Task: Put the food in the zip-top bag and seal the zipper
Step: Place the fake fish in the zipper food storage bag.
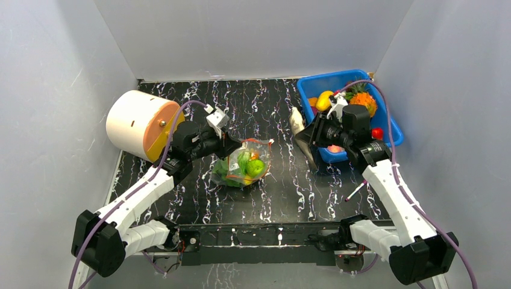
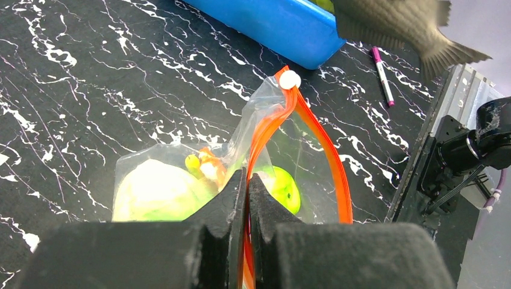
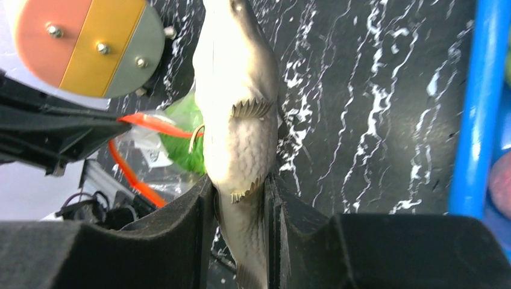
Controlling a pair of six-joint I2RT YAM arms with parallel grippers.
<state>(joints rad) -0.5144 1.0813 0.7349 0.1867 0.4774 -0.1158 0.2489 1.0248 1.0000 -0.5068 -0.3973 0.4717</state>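
The black, white-veined counter (image 1: pixel 283 108) fills the middle of the top view, walled in by pale panels. At its upper left lies the big white-and-orange cylinder (image 1: pixel 135 123) on its side, its orange face turned to the centre. At the upper right sits the blue bin (image 1: pixel 395 129), with a yellow piece (image 1: pixel 324 99), an orange spiky fruit (image 1: pixel 364 102) and a small red ball (image 1: pixel 378 133) in it. The zip-top bag (image 1: pixel 244 162) lies just left of the frame's centre, crinkled on the counter, and holds some of the food: a large pale green leafy piece (image 2: pixel 153 192) at the lower left of the left wrist view, a bright green round piece (image 2: pixel 280 186) beside it, and small orange and yellow bits (image 2: pixel 205 165) between them. The left end effector (image 2: pixel 247 180) is clenched on the zipper (image 2: pixel 337 174), the red strip pinched between its two black fingers at the bag's mouth, which gapes open in a loop toward the upper right of that view. The right end effector (image 3: pixel 238 186) is right of centre in the top view, just left of the bin, grasping a grey toy fish (image 3: pixel 238 108) by its middle, the fish's body pointing toward the top of the right wrist view, above the counter and apart from the bag. A pink marker (image 1: pixel 355 191) lies on the counter at the lower right. A small white slider (image 2: pixel 290 79) sits at the far end of the zipper.
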